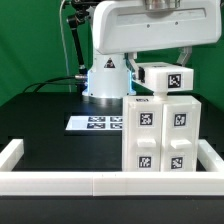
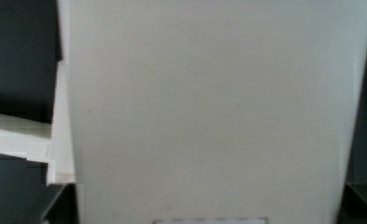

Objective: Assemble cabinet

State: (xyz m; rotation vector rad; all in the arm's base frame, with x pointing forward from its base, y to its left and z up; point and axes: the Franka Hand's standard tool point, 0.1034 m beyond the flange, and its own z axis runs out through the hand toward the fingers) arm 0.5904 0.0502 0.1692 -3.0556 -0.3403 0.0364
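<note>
Nearest me ran the low white border rail (image 1: 60, 182) along the table's front edge. Just behind it, toward the exterior view's right, the cabinet (image 1: 160, 140) stood upright on the black table (image 1: 40, 120). It was a tall white plastic box with a seam down the middle of its front. Two black-and-white square tags (image 1: 144, 120) sat on the upper half, and two more showed below them. Their patterns were too small to read.

A smaller white block (image 1: 165, 77) with one tag of its own was held just above the cabinet's top. The gripper (image 1: 163, 62) had its fingers closed on it.

In the wrist view a plain white panel (image 2: 198, 100) filled nearly everything.

Farther back lay the marker board (image 1: 95, 122), then the arm's white base (image 1: 105, 82) before the green backdrop (image 1: 30, 40).
</note>
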